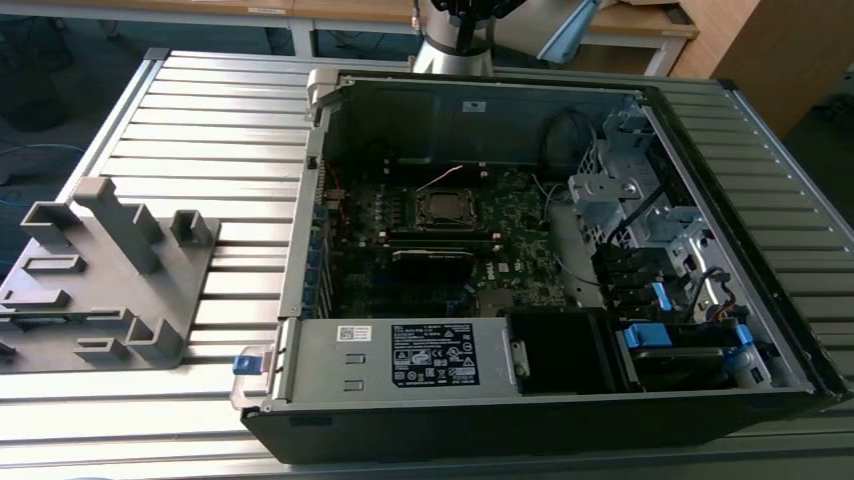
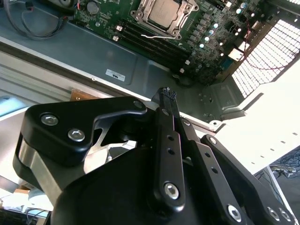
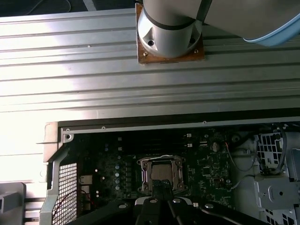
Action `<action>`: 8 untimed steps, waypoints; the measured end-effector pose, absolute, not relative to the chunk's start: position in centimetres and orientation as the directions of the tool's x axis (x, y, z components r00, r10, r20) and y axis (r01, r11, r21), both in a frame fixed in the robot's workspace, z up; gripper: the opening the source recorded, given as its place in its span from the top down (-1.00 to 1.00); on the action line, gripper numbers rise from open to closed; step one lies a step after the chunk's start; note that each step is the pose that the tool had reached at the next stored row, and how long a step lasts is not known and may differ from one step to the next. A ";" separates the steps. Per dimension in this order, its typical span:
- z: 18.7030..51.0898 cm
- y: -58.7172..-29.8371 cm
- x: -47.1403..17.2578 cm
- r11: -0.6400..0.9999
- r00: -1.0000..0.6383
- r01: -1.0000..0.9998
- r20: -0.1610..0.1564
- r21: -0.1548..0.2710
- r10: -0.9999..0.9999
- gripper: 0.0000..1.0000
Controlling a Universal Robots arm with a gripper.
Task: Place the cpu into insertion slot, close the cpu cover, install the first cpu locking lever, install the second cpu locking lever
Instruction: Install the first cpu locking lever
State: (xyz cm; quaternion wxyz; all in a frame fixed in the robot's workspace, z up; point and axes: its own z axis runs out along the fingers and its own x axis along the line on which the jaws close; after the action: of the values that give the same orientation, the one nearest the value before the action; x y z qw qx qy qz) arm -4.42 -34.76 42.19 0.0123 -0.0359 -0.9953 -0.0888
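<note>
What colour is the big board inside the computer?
Dark green motherboard, clearest in the second wrist view.

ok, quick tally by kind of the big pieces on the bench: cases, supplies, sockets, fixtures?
Computer case: 1
Power-supply box: 1
Insertion slot: 1
Grey fixture: 1
Total: 4

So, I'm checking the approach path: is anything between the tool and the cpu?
Nothing visible does. In the second wrist view the tool hangs apart from the cpu on the board, with open space between them. In the exterior view the case is open.
</note>
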 end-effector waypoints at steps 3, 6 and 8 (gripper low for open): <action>42.2 -34.8 -4.4 0.982 -0.997 0.074 0.031 0.176 0.069 0.79; 42.1 -34.8 -4.4 0.982 -0.997 0.074 0.031 0.176 0.069 0.79; 42.0 -34.8 -4.4 0.982 -0.997 0.074 0.031 0.176 0.069 0.79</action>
State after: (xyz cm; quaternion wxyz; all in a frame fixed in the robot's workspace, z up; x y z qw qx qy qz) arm -4.42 -34.76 41.96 0.0123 -0.0359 -0.9953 -0.0888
